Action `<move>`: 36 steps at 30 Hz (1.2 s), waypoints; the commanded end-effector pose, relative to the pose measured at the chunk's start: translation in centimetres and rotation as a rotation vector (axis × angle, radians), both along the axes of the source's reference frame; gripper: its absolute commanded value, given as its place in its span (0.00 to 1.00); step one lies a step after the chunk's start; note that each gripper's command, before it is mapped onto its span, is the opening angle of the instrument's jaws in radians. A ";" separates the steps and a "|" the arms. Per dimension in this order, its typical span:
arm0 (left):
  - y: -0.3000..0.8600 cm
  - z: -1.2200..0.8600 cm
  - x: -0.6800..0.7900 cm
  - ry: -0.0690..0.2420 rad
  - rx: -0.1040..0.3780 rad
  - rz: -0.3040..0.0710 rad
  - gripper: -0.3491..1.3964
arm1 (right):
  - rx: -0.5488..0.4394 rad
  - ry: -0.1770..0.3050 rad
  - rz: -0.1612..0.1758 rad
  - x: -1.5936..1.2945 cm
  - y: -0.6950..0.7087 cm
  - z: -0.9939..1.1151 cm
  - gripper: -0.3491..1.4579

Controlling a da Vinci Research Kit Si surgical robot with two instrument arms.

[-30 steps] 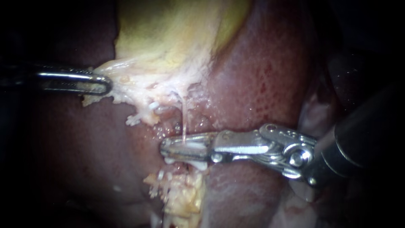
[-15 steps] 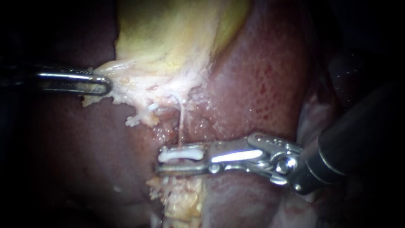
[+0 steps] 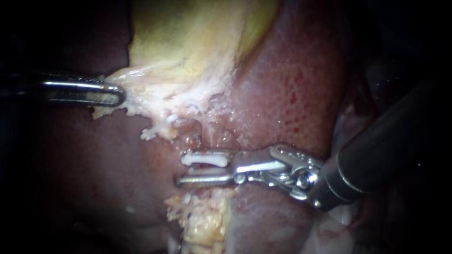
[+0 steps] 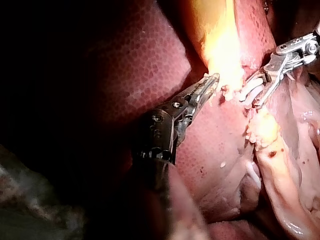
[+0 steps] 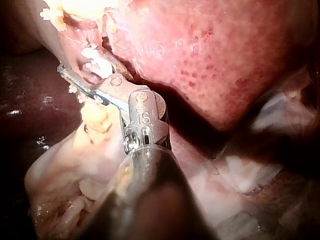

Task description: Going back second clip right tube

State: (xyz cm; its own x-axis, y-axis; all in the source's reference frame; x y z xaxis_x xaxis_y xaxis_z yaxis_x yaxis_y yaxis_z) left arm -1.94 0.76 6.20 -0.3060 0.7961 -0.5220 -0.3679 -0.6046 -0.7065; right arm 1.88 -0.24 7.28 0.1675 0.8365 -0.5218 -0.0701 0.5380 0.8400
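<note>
Right instrument point(image 3: 180, 167) is drawing back toward its shaft, its claw now standing apart around the smooth white clip point(image 3: 205, 159), which is sitting across the thin pale tube point(image 3: 202, 127). Next, I judge, it is needing a straight, snag-free retreat. Farther off, the left instrument point(image 3: 120, 96) is clamping the stringy pale fringe point(image 3: 141, 101) below the yellow gallbladder point(image 3: 188, 42).

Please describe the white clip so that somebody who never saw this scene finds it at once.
Find the yellow gallbladder and follow its pale tissue downward. The clip lies crosswise at the right instrument's tip, a smooth white bar there.
</note>
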 end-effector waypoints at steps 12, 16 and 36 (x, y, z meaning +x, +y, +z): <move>0.00 -0.01 0.00 0.000 0.000 0.000 0.00 | 0.140 -0.067 0.013 -0.05 -0.09 0.18 0.47; 0.00 -0.01 0.01 0.000 0.000 0.000 0.00 | 0.165 -0.079 0.014 -0.07 -0.13 0.23 0.47; -0.02 -0.02 0.04 -0.001 0.000 0.001 0.00 | -0.179 -0.123 -0.069 -0.63 0.15 -0.14 0.47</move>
State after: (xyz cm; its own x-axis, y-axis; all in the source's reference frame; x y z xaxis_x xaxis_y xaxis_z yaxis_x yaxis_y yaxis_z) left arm -1.90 0.74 6.18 -0.3065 0.7957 -0.5224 -0.3673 -0.6051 -0.7063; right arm 1.18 -0.06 7.08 0.3050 0.6833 -0.6634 -0.1187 0.7184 0.6854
